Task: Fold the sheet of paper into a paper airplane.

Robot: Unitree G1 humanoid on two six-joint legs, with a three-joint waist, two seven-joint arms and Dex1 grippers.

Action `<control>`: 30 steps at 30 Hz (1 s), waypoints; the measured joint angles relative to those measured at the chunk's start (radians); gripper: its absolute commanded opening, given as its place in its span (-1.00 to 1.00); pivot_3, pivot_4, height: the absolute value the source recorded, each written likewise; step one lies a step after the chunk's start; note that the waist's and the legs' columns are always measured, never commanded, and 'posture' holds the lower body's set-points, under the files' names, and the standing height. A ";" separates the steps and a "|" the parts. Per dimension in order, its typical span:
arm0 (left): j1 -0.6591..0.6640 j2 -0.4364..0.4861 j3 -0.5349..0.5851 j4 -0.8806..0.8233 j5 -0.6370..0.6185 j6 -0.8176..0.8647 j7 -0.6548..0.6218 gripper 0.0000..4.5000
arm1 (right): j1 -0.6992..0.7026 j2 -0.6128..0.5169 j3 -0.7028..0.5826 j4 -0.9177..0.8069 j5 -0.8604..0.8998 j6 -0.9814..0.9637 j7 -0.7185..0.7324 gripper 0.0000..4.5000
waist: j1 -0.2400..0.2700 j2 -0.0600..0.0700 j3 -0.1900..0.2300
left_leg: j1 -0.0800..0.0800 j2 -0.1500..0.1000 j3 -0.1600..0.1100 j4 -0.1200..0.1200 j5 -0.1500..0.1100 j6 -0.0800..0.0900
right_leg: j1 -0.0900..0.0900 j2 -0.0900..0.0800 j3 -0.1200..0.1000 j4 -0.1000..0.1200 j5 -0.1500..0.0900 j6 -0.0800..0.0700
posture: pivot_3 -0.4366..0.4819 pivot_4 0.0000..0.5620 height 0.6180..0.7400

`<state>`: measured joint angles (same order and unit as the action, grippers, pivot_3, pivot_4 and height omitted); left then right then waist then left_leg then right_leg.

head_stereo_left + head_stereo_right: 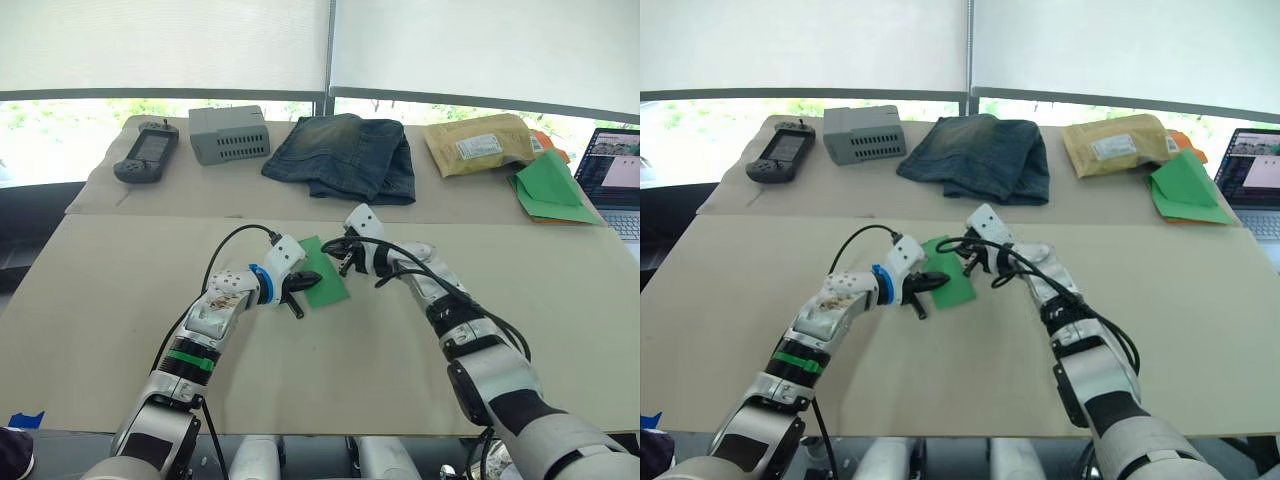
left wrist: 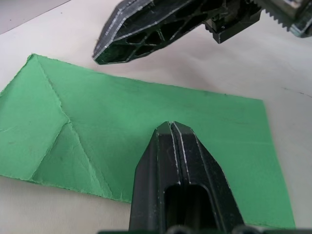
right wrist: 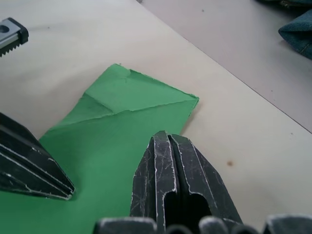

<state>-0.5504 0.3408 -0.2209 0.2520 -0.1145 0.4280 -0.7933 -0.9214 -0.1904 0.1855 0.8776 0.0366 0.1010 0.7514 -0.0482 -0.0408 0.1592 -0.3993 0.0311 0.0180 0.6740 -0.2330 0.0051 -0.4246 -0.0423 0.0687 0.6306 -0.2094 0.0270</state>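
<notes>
I am looking down at a big tan table (image 1: 120,300) through the head camera. Both of my arms are reaching in to the middle of it.

The sheet of paper (image 1: 325,275) is lying flat on the table between my two sets of fingers. It is thin and bright green. It is looking like a long strip now, not a square. A slanted crease is running across one end of it, and a small corner flap is lying folded over there. The edges are looking a bit rough and torn.

My left gripper (image 2: 173,127) is sitting with its two black fingers pressed tight together, nothing between them. The tips are resting over the near long edge of the paper. My right gripper (image 3: 168,139) is pinched tight in the same way, holding nothing. Its tips are sitting over the paper's other side, close to the end with the folded corner. The two sets of tips are pointing at each other across the green strip.

Far beyond my fingers, a padded brown envelope (image 1: 480,143) is lying shut at the back of the table.
</notes>
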 measured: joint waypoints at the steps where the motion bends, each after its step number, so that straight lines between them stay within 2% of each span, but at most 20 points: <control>1: 0.000 0.000 0.000 0.000 0.000 0.001 0.001 -1.00 | -0.021 0.009 -0.002 0.036 -0.009 -0.010 -0.006 -0.99 | 0.000 0.000 0.000 | 0.000 0.000 0.000 0.000 0.000 0.000 | 0.000 0.000 0.000 0.000 0.000 0.000 | -0.05 -0.47 1.00; 11: 0.009 0.004 0.001 -0.019 0.000 0.012 0.020 -1.00 | -0.142 0.083 -0.015 0.298 -0.054 -0.115 -0.048 -0.99 | -0.004 0.000 0.000 | 0.001 0.000 0.000 -0.001 0.000 0.000 | 0.000 0.000 0.000 0.000 0.000 0.000 | -0.05 -0.47 1.00; 20: 0.020 0.010 0.004 -0.039 -0.001 0.022 0.029 -1.00 | -0.191 0.095 -0.043 0.389 -0.094 -0.142 -0.142 -0.99 | -0.016 0.000 0.000 | 0.001 0.000 0.000 -0.004 0.000 0.000 | 0.000 -0.001 0.000 0.000 0.000 -0.001 | -0.05 -0.47 1.00; 26: 0.022 0.011 0.006 -0.043 -0.001 0.028 0.032 -1.00 | -0.184 0.096 -0.053 0.383 -0.093 -0.153 -0.041 -0.99 | -0.020 0.001 0.000 | 0.002 0.000 -0.001 -0.005 0.000 0.000 | 0.000 -0.001 0.000 0.000 0.000 -0.001 | -0.05 -0.47 1.00; 30: 0.022 0.011 0.006 -0.043 -0.002 0.026 0.032 -1.00 | -0.121 0.104 -0.082 0.330 -0.061 -0.210 0.060 -0.99 | -0.020 0.001 0.000 | 0.002 0.000 -0.001 -0.005 0.000 0.000 | 0.000 -0.001 0.000 0.000 0.000 -0.001 | -0.05 -0.47 1.00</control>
<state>-0.5285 0.3519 -0.2146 0.2093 -0.1162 0.4536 -0.7609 -1.0428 -0.0867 0.1030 1.2080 -0.0239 -0.1092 0.8114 -0.0684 -0.0402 0.1592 -0.3977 0.0310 0.0174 0.6690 -0.2327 0.0046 -0.4247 -0.0431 0.0688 0.6303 -0.2090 0.0264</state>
